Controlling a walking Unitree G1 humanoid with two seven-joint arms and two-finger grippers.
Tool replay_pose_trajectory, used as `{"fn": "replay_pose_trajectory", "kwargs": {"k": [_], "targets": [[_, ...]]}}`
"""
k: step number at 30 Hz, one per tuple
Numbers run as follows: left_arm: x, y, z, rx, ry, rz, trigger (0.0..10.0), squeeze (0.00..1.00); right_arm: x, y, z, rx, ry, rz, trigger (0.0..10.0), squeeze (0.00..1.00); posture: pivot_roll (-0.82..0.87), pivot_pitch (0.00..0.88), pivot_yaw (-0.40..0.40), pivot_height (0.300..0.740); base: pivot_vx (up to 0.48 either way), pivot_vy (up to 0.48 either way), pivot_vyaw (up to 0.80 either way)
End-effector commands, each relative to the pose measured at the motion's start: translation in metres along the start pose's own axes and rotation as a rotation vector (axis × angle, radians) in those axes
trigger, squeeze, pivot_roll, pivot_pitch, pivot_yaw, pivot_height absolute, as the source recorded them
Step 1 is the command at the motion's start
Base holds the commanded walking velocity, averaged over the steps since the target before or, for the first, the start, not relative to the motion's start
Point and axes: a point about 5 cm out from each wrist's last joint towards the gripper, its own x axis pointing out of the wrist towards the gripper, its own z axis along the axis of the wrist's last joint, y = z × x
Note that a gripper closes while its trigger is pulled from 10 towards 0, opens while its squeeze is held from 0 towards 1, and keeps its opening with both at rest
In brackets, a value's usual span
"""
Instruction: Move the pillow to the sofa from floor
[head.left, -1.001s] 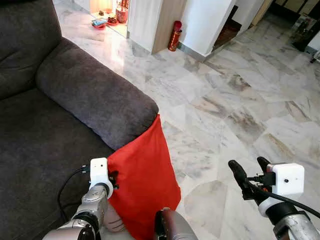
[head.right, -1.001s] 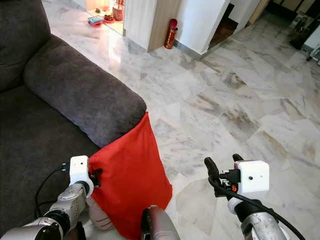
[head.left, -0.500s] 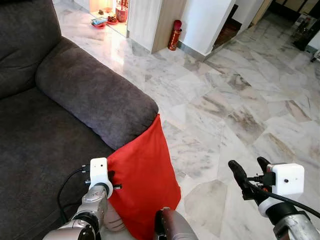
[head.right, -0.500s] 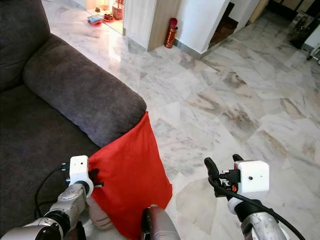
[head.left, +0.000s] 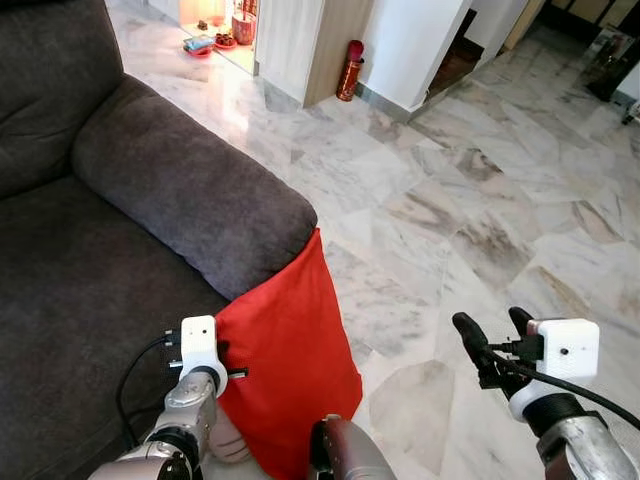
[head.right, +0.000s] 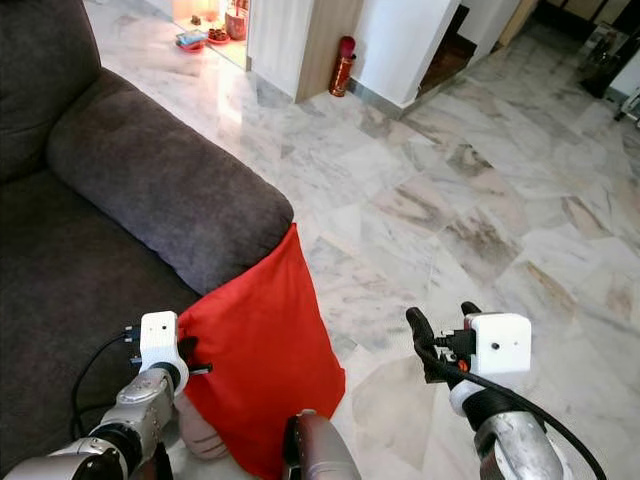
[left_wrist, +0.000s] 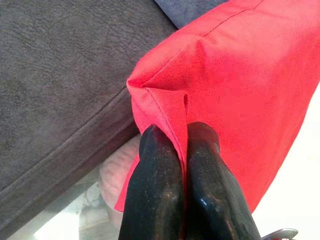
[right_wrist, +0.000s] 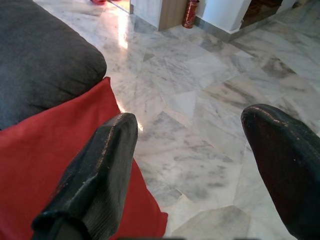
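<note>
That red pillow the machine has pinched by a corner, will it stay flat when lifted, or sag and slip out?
Probably sag: the left hand holds only a folded corner of the pillow, and the cloth creases there. It looks soft and light for its size, so lifting should be easy. The fabric seems matte, so slipping is less likely, though a corner pinch may let it swing.

Red fire ext. (head.left: 352, 70) by wall, marble floor (head.left: 480, 200).
</note>
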Motion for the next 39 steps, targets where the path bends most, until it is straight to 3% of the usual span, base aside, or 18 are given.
{"fn": "replay_pose_trajectory", "kwargs": {"k": [1,7,10,11,12,13,18,26,39], "targets": [[-0.002,-0.009,-0.006,-0.011,0.0,-0.035,0.0,0.0,0.002,-0.004,-0.006,-0.01,0.016,-0.025,10.0,0.0,-0.23,0.049,-0.226,0.637,0.0,0.0,0.0],[-0.002,-0.011,0.003,-0.015,-0.069,-0.079,0.0,0.0,0.015,-0.007,-0.011,0.009,-0.003,-0.051,10.0,0.0,-0.19,0.006,-0.195,0.637,0.0,0.0,0.0],[-0.001,-0.017,0.012,0.029,-0.119,-0.157,0.0,0.0,0.025,-0.007,-0.014,0.026,-0.019,-0.06,10.0,0.0,-0.16,0.0,-0.182,0.637,0.0,0.0,0.0],[-0.002,-0.021,0.016,0.092,-0.148,-0.196,3.7,0.0,0.03,-0.006,-0.015,0.039,-0.024,-0.061,10.0,0.0,-0.14,0.0,-0.174,0.637,0.0,0.0,0.0],[-0.002,-0.021,0.016,0.092,-0.148,-0.196,3.7,0.0,0.03,-0.006,-0.015,0.039,-0.024,-0.061,10.0,0.0,-0.14,0.0,-0.174,0.637,0.0,0.0,0.0],[-0.002,-0.022,0.017,0.113,-0.159,-0.217,10.0,0.0,0.032,-0.006,-0.017,0.041,-0.025,-0.059,10.0,0.0,-0.13,0.0,-0.169,0.637,0.0,0.0,0.0],[-0.006,-0.023,0.023,0.217,-0.221,-0.314,10.0,0.0,0.051,0.001,-0.027,0.072,-0.038,-0.069,10.0,0.0,-0.08,0.0,-0.129,0.637,0.0,0.0,0.0],[-0.009,-0.02,0.041,0.285,-0.309,-0.352,10.0,0.0,0.064,-0.001,-0.032,0.095,-0.074,-0.119,10.0,0.0,-0.07,0.0,-0.063,0.637,0.0,0.0,0.0],[-0.012,-0.029,0.088,0.283,-0.484,-0.346,10.0,0.0,0.075,0.003,-0.04,0.131,-0.109,-0.158,10.0,0.0,-0.06,0.0,-0.015,0.637,0.0,0.0,0.0]]}}
